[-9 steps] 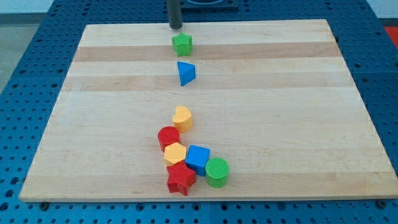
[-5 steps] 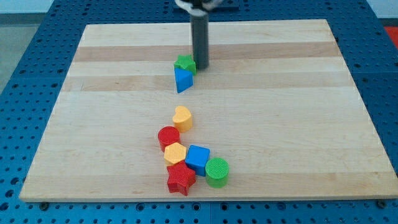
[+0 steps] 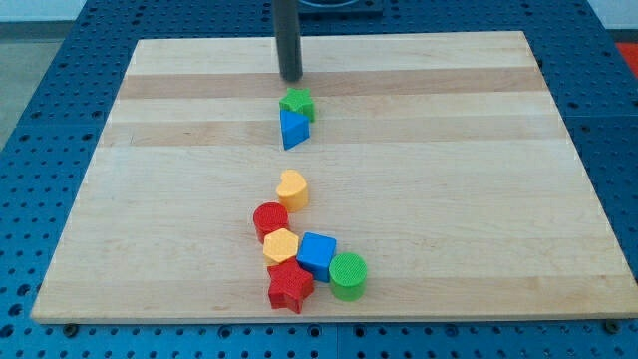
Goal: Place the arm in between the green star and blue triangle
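The tip (image 3: 290, 78) sits just above the green star (image 3: 296, 102), which touches the blue triangle (image 3: 292, 129) below it, upper centre of the board (image 3: 478, 179).

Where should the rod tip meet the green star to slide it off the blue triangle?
No grip here, only pushing. The green star touches the blue triangle below it. My tip sits just above. Probably come around and push its left or right flank sideways.

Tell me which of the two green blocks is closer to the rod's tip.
The green star, just below my tip and touching the blue triangle. The green cylinder lies far off in the bottom cluster.
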Tool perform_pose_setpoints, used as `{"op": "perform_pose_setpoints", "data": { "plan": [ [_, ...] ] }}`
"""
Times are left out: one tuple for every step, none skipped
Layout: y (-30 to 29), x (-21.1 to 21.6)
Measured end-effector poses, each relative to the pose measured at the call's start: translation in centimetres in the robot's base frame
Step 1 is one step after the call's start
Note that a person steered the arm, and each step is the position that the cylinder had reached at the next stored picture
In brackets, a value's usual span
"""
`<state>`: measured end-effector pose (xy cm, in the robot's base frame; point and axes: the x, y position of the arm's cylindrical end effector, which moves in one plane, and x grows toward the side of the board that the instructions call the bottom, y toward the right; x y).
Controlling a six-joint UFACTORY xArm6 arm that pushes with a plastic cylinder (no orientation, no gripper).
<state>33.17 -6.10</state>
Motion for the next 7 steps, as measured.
{"op": "perform_pose_setpoints", "data": {
  "plan": [
    [0.4, 5.8],
    [1.8, 7.8],
    [2.1, 8.2],
    [3.7, 13.4],
    [3.7, 13.2],
    [1.7, 9.3],
    [0.1, 4.2]
  ]
}}
